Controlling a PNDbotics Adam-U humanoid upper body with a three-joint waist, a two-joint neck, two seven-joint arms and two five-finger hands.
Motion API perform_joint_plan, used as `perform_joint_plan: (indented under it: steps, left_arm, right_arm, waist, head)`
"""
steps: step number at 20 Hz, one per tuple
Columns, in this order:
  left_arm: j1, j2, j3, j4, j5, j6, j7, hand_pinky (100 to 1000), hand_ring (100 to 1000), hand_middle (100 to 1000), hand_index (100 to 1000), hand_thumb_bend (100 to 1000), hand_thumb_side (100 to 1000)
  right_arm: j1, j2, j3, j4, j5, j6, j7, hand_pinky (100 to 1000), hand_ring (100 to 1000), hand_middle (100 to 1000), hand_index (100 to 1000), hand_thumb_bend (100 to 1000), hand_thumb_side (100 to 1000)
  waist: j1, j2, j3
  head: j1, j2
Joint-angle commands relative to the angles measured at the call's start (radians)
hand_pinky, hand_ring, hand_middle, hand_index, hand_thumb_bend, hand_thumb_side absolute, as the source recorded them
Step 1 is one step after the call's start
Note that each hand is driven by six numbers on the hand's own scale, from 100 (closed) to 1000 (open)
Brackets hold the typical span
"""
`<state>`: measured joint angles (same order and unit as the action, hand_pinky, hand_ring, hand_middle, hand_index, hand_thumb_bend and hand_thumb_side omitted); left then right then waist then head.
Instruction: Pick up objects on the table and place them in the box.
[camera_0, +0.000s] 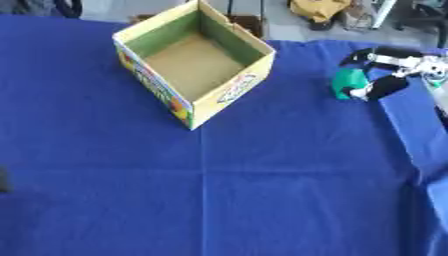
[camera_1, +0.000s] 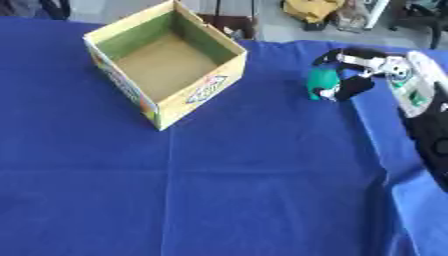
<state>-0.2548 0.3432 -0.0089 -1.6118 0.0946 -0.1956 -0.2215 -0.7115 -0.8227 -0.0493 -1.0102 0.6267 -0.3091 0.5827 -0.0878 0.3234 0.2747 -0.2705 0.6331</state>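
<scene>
At the far right of the tabletop (camera_0: 262, 190), the right hand (camera_1: 363, 67) has its fingers open around a green object (camera_1: 322, 82), right of the open box (camera_0: 194, 62).

Prob a lab/workshop: blue cloth (camera_0: 262, 190) on table, gear cluttering floor behind

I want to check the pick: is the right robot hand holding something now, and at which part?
No. The right robot hand has its fingers open round a small green object, at its right side, above the blue tablecloth.
</scene>
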Motion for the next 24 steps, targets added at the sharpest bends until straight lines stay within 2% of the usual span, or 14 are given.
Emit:
perform_joint_plan:
  steps: [1,19,22,24]
  left_arm:
    - [-0.005,0.019,0.000,-0.026,-0.004,-0.002,-0.005,617,549,547,666,338,1000]
    - [-0.003,0.018,-0.002,-0.025,-0.005,-0.005,-0.012,620,548,547,666,338,1000]
    - [-0.003,0.017,-0.002,-0.025,-0.005,-0.005,-0.013,621,548,548,666,339,1000]
    - [-0.003,0.017,-0.001,-0.025,-0.006,-0.005,-0.014,621,548,548,666,339,1000]
  right_arm:
    - [-0.009,-0.040,-0.017,-0.001,0.004,0.006,0.000,850,975,927,942,242,413]
    - [-0.005,-0.043,-0.026,0.028,0.026,0.012,-0.008,849,973,928,944,213,399]
    - [-0.005,-0.042,-0.026,0.032,0.030,0.012,-0.006,848,968,929,945,206,375]
    - [-0.004,-0.042,-0.025,0.034,0.035,0.013,-0.003,843,960,930,945,181,306]
  waist:
    - [0.006,-0.014,0.005]
    - [0.007,-0.010,0.010]
    - [0.006,-0.009,0.009]
    - [0.006,-0.008,0.009]
  head:
    - [-0.004,0.009]
    - [-0.004,0.007]
    - [-0.004,0.007]
    - [-0.003,0.007]
